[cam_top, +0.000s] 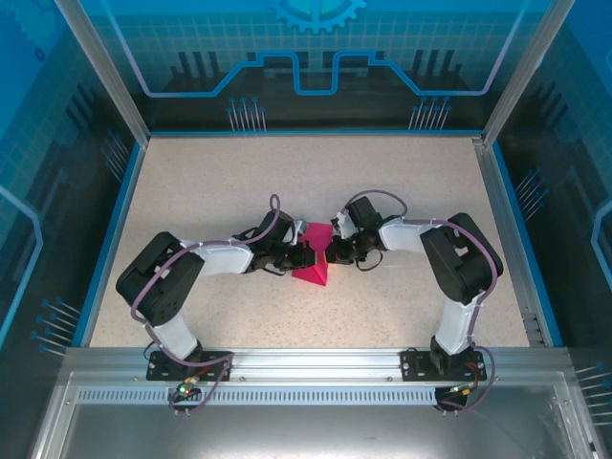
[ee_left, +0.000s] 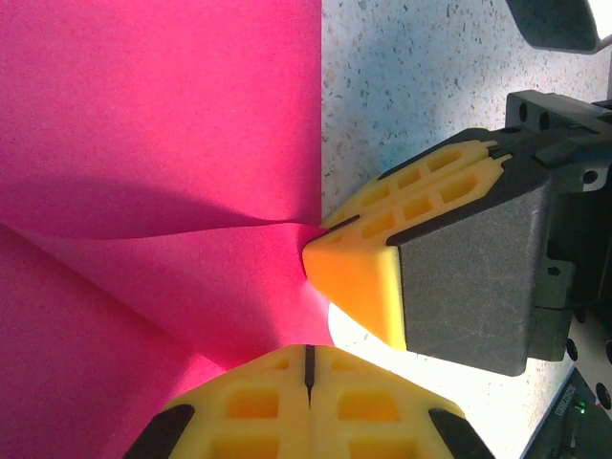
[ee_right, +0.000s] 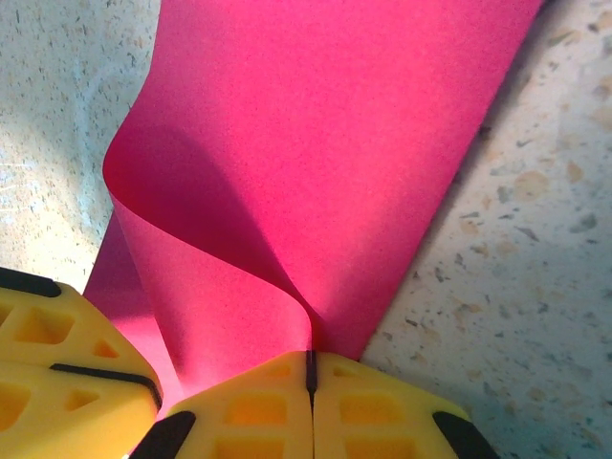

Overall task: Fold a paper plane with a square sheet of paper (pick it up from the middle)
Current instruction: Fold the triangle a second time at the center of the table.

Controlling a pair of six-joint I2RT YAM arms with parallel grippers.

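The square sheet of paper (cam_top: 314,256), magenta-pink, rises off the table in a bent, tent-like shape between my two grippers. My left gripper (cam_top: 297,256) meets it from the left and my right gripper (cam_top: 335,252) from the right. In the left wrist view the left gripper (ee_left: 309,347) is shut at the paper's (ee_left: 163,143) edge, and a yellow finger of the right gripper (ee_left: 368,273) touches the same edge. In the right wrist view the right gripper (ee_right: 310,356) is shut on a curled fold of the paper (ee_right: 325,143). A paper plane is out of view.
The speckled beige table (cam_top: 220,182) has a blue rim and metal frame posts around it. The two arm bases (cam_top: 186,363) stand on the near rail. The left gripper's yellow fingers (ee_right: 57,368) sit close beside the right gripper.
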